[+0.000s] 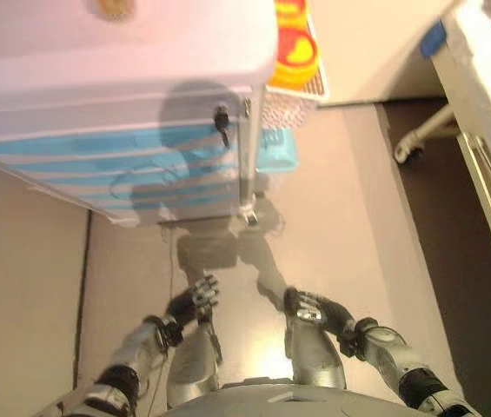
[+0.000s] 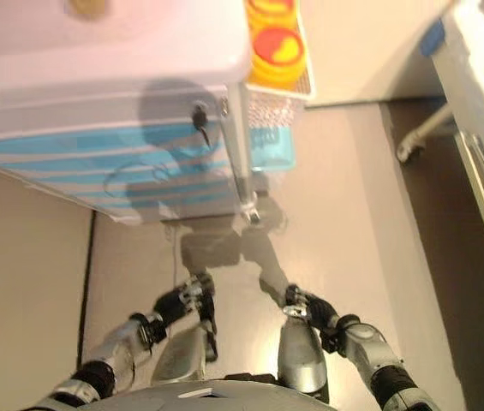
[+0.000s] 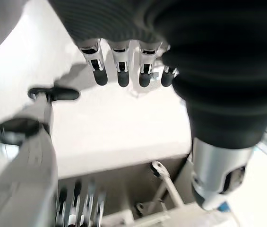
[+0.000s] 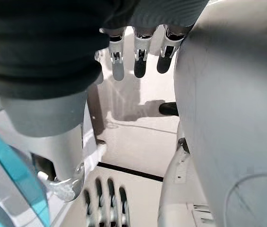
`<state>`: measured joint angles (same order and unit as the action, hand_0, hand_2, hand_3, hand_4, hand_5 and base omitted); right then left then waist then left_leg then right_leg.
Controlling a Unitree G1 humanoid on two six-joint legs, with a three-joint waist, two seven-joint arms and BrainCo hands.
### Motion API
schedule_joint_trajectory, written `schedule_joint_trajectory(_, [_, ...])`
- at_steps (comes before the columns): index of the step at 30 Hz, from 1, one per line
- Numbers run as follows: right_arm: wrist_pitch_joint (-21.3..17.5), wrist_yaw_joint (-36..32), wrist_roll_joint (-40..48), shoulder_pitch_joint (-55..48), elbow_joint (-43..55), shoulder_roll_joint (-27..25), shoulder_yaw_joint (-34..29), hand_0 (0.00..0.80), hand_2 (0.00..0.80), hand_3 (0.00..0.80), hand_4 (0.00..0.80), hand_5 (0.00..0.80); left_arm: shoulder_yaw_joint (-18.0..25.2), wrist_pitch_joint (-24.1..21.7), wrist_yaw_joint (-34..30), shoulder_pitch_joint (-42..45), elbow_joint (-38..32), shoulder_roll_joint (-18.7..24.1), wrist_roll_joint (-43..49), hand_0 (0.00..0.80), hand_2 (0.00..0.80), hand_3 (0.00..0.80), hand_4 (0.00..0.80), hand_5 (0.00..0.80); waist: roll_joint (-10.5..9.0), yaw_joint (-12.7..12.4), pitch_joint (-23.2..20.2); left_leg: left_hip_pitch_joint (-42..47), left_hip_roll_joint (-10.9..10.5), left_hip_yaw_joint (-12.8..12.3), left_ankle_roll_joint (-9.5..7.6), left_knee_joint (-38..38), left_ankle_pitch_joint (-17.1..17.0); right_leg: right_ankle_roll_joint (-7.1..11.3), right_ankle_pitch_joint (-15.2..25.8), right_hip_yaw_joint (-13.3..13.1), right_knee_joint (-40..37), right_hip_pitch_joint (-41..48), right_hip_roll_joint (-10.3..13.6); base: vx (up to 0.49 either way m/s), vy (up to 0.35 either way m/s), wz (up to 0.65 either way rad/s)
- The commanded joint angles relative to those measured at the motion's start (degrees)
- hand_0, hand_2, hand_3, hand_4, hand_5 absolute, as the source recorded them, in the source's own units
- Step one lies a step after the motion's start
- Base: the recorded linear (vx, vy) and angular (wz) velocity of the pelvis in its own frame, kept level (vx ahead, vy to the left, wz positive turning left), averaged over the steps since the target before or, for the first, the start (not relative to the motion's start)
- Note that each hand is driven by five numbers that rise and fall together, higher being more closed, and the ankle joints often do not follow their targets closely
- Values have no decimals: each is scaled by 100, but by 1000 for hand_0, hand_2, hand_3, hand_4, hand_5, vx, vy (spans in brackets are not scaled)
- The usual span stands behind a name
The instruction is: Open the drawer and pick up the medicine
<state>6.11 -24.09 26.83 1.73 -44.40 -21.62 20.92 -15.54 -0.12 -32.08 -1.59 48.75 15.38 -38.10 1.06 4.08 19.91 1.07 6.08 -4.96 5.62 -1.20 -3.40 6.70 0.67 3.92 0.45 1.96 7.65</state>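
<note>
A white bedside cabinet (image 1: 123,104) with blue stripes on its front stands ahead of me, its front shut. A dark key (image 1: 222,119) sticks out near its right edge, beside a silver upright bar (image 1: 247,156). No medicine shows. My left hand (image 1: 195,300) and right hand (image 1: 315,310) hang low over the floor, well short of the cabinet, fingers relaxed and empty. The wrist views show the left fingers (image 3: 119,71) and the right fingers (image 4: 138,61) straight, holding nothing.
A mesh basket with yellow and red things (image 1: 295,52) and a blue bin (image 1: 278,149) sit at the cabinet's right side. A small round brownish thing (image 1: 115,7) lies on the cabinet top. A bed frame (image 1: 488,113) with a caster wheel (image 1: 404,155) stands at the right.
</note>
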Motion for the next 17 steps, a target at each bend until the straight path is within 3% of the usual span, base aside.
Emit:
schedule_joint_trajectory(1, [-92,-143,-148,-131,-434,253,37,0,0,0,0,0,-68,60,-469,69,365,62,-33,0,0,0,0,0,-210,-133,-539,-12,-186,108,-217,-495,475,-271,56,0,360,-283,-149,43,-35,16])
schedule_joint_trajectory(10, [-332,-425,152,124,-1916,810,-135,0,0,0,0,0,-176,211,-537,15,1414,-385,388,0,0,0,0,0,-93,-403,-1086,328,-217,391,-130,244,235,-165,48,343,-70,240,-110,-28,-9,18])
schedule_joint_trajectory(17, [-310,-563,52,189,-2371,1011,-205,0,0,0,0,0,-263,187,-630,16,1910,-537,426,0,0,0,0,0,-53,-452,-1316,466,-304,417,-190,439,236,-157,51,369,-250,406,-165,-23,28,2])
